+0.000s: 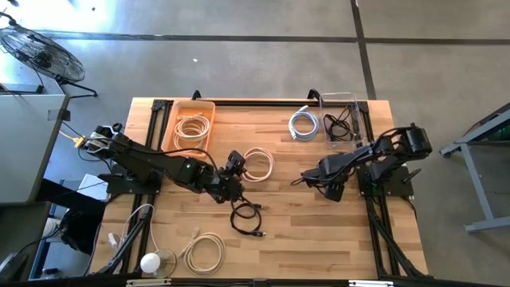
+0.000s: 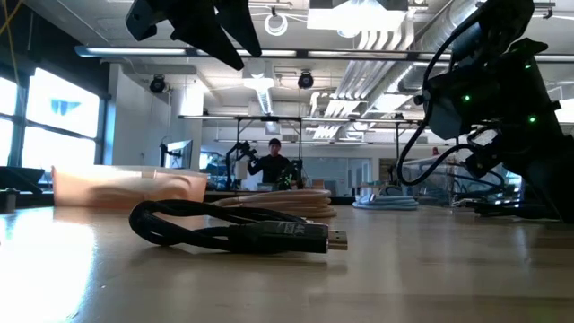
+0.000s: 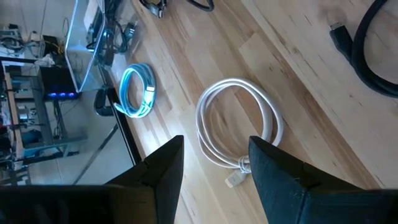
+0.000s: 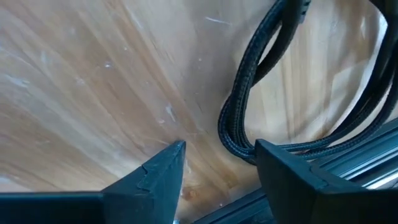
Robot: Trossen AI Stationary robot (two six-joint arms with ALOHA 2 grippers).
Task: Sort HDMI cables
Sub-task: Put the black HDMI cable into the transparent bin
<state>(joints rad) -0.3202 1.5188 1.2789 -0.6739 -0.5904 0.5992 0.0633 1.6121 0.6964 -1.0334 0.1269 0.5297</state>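
A cream-beige coiled cable lies flat mid-table. My left gripper hovers over its left side, open, touching nothing; in the left wrist view the coil shows past the gap between the fingers. A black coiled cable lies nearer the near edge. Another cream coil sits in the orange tray. A light blue coil lies near the far edge. A black cable lies in the clear box. My right gripper is open, right of centre, over bare wood beside a black braided cable.
One more cream coil lies by the near edge, with a white cord and a white round object at the near left corner. Black rails frame the table. Bare wood lies between the arms toward the near edge.
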